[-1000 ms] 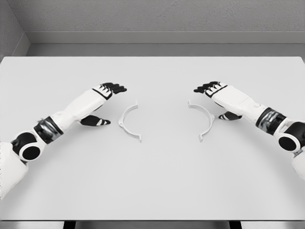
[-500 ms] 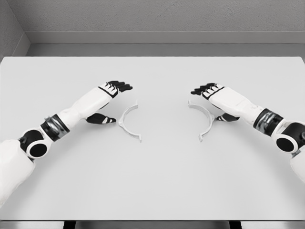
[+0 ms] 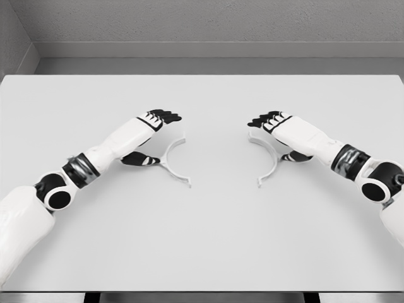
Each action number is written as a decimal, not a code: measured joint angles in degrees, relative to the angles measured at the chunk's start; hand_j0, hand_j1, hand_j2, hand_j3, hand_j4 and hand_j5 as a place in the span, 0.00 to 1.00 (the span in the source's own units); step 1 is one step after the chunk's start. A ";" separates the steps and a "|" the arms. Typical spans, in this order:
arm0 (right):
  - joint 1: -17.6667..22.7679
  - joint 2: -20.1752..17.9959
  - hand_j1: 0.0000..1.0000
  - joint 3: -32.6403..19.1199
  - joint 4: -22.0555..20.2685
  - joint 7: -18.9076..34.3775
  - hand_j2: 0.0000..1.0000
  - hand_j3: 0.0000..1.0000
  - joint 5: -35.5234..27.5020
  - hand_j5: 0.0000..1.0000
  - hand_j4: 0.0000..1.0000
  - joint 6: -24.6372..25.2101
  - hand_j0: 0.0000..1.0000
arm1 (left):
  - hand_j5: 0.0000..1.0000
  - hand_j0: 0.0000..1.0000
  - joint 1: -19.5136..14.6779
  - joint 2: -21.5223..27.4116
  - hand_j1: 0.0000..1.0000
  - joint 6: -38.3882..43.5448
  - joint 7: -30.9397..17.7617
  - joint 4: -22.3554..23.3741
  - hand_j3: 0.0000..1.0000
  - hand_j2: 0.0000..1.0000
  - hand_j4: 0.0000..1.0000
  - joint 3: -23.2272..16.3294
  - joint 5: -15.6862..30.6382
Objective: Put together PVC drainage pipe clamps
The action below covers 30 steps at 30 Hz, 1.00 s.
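The left hand (image 3: 149,136), white with black fingers, is spread wide around the outer curve of the white, half-ring plastic clamp piece on the left (image 3: 172,164). Its four fingers (image 3: 165,116) reach forward above the piece's far end, while the thumb (image 3: 140,161) lies low on the tabletop and touches, or very nearly touches, the middle of the arc. Nothing is lifted; the half-ring lies flat on the plain light-grey table (image 3: 202,233), its open side facing right toward the centre.

The right hand (image 3: 281,134) mirrors this pose. Its black fingers (image 3: 262,119) are stretched out over the far end of the second white half-ring clamp piece (image 3: 270,160), and its thumb (image 3: 295,156) rests at the outside of that arc, close against it; whether it presses the plastic cannot be told. This hand too is open, with no closed grasp. The second piece also lies flat, its open side facing left, so the two halves face each other across a clear gap and stay well apart.

Both white forearms angle in from the lower corners, their dark wrist and elbow joints showing. A grey wall (image 3: 202,25) rises behind the table's far edge.
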 measured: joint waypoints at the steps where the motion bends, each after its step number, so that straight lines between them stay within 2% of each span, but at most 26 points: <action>1: -0.09 0.16 1.00 0.04 0.00 0.00 1.00 1.00 0.00 1.00 1.00 -0.01 1.00 | 1.00 1.00 0.00 -0.15 1.00 0.00 0.00 -0.02 1.00 1.00 1.00 0.00 -0.22; 13: -0.62 0.81 1.00 0.98 -0.08 0.06 1.00 1.00 0.45 1.00 1.00 0.36 1.00 | 1.00 1.00 0.09 -1.81 1.00 0.00 0.00 -0.57 1.00 1.00 1.00 0.05 -1.46; 18: -0.62 0.83 1.00 1.86 -0.90 0.04 1.00 1.00 0.43 1.00 1.00 1.14 1.00 | 1.00 1.00 -1.05 -0.93 1.00 0.00 0.00 0.00 1.00 1.00 1.00 1.62 -1.33; 21: -0.62 0.83 1.00 2.33 -1.43 0.05 1.00 1.00 0.44 1.00 1.00 1.50 1.00 | 1.00 1.00 -3.16 -0.77 1.00 0.00 0.00 1.62 1.00 1.00 1.00 1.96 -1.27; 30: -0.53 1.19 1.00 3.31 -2.14 0.02 1.00 1.00 0.47 1.00 1.00 2.20 1.00 | 1.00 1.00 -4.75 -3.82 1.00 0.00 0.00 6.07 1.00 1.00 1.00 1.51 -1.76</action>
